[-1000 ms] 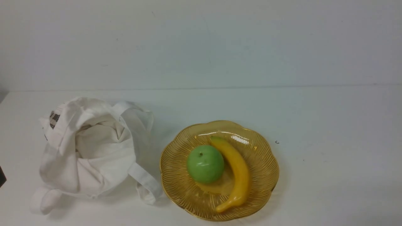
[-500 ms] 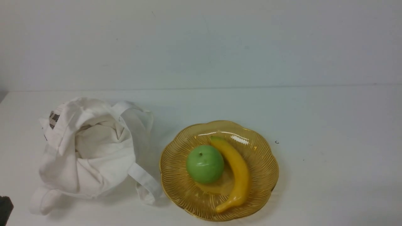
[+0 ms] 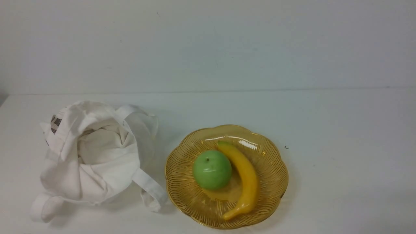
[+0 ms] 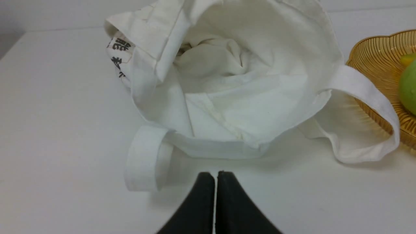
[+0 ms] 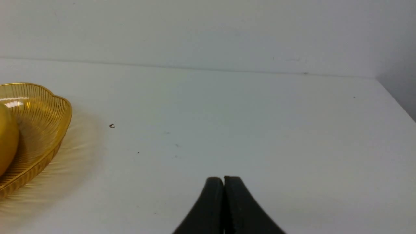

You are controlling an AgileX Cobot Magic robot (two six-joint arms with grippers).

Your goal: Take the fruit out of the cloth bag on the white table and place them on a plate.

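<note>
The yellow banana [image 3: 244, 177], the fruit, lies curved on the amber glass plate [image 3: 273, 156], beside a green apple [image 3: 212, 169]. To the left slumps the white cloth bag [image 3: 94, 156], its mouth gaping, and no fruit shows inside the bag [image 4: 234, 84]. My left gripper [image 4: 215, 174] is shut with nothing between its black fingers, a short way off the bag's near edge over the white table [image 3: 341, 130]. My right gripper [image 5: 223, 178] is shut too, over bare table to the right of the plate [image 5: 48, 107]. Neither gripper shows in the front view.
A wall rises behind the table's far edge. One bag strap [image 3: 149, 188] loops out toward the plate's left rim. A tiny dark speck [image 3: 286, 147] lies right of the plate. The table's right corner [image 5: 377, 79] shows in the right wrist view.
A dark piece of the left arm at the front view's lower left edge slid down and out of the picture. Bag, plate and fruit have not moved.
</note>
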